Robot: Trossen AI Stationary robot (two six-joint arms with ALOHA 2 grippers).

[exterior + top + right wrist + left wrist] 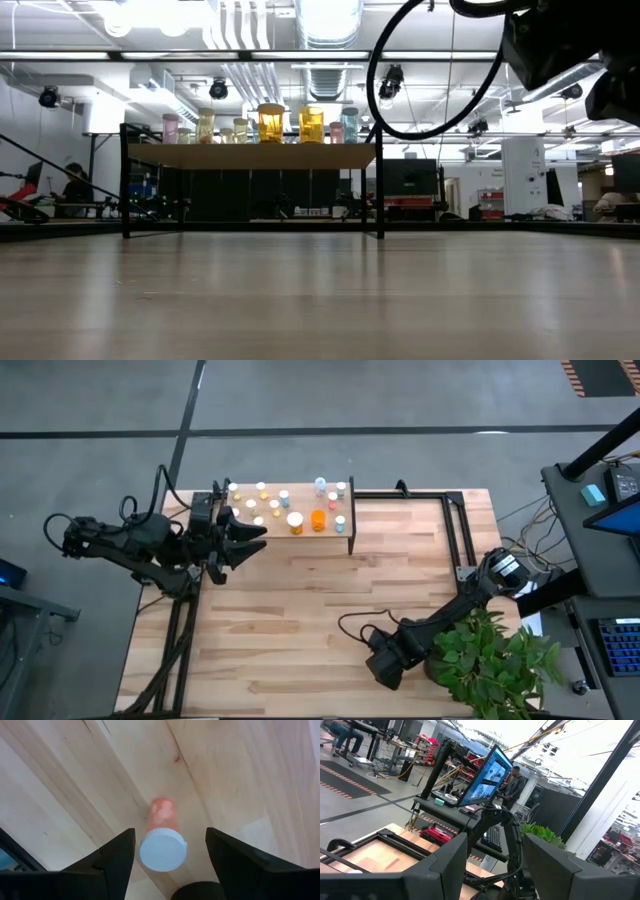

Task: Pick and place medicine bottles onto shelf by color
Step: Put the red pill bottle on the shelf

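Several medicine bottles with pale caps, one of them orange, stand on the light-wood shelf at the table's far middle; they also show in the low view. My left gripper is open and empty, level, just in front of the shelf's left end. My right gripper points down at the table near its front edge. It is open, with a finger on either side of a pink bottle with a pale cap that rests on the table, its cap toward the camera.
A green potted plant stands at the table's near right corner, right beside my right arm. A black metal frame runs along the table's far right. Bare wood lies between the shelf and my right gripper.
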